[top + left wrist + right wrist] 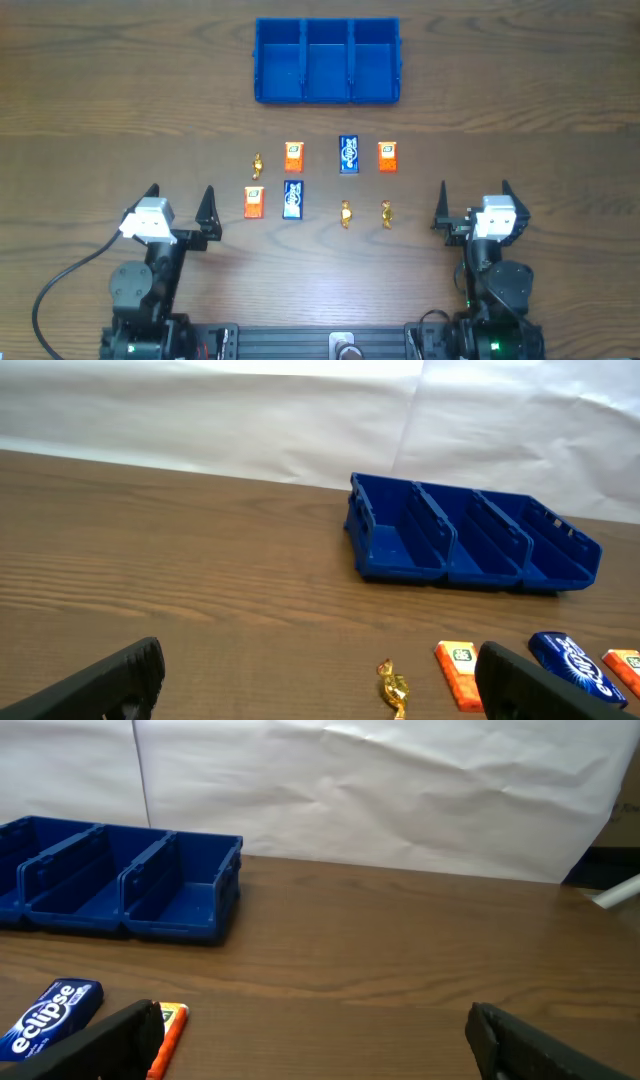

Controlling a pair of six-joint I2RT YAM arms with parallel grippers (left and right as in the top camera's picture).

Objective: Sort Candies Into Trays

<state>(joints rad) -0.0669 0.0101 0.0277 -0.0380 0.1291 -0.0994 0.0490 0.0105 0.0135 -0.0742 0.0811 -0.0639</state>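
Left gripper [180, 205] spread wide, pinching nothing, raised at the front left of the table [100, 120]. Right gripper [473, 205] likewise spread, gripping nothing, at the front right. Blue tray [327, 93] at the far side (three compartments side by side). Between tray and grippers, in two loose rows on the wood: three orange packs [294, 156], two blue packs [348, 154], three gold-wrapped sweets [257, 165], all apart from the tray.

Bright, even, diffuse light; the brown wood-grain table [100, 100] carries a mild sheen; the blue plastic three-bin tray [327, 60] throws only a thin, soft shadow at its base; the white paper backdrop [200, 420] glows palely.
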